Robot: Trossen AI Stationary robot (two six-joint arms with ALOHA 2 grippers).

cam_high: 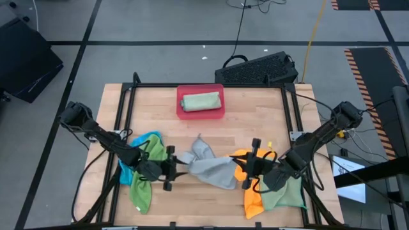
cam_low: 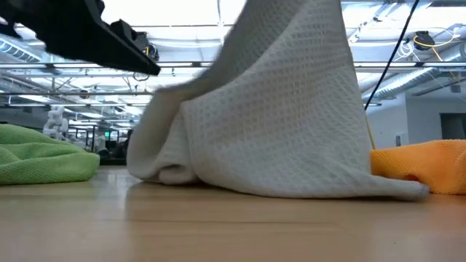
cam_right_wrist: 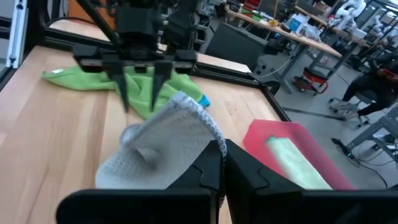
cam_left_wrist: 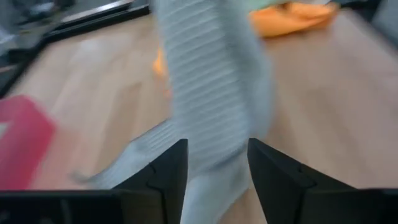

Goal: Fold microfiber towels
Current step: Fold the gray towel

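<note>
Near the middle of the worktop [cam_high: 255, 108], the grey towel [cam_high: 214, 167] is lying bunched between the two arms, one corner pulled upward. The right gripper [cam_right_wrist: 222, 163] is pinching that towel's edge, its jaws pressed together on the cloth. The left gripper [cam_left_wrist: 216, 165] is facing the towel from the opposite side, its jaws standing partly apart with the grey fabric beyond their tips; whether they are touching it cannot be told. A green towel [cam_high: 144, 176] and a blue towel [cam_high: 128, 167] are lying under the left arm, an orange towel [cam_high: 252, 195] and another green towel [cam_high: 284, 191] under the right. Farther back, a pale green folded towel [cam_high: 200, 101] is resting in the red tray [cam_high: 200, 115].
</note>
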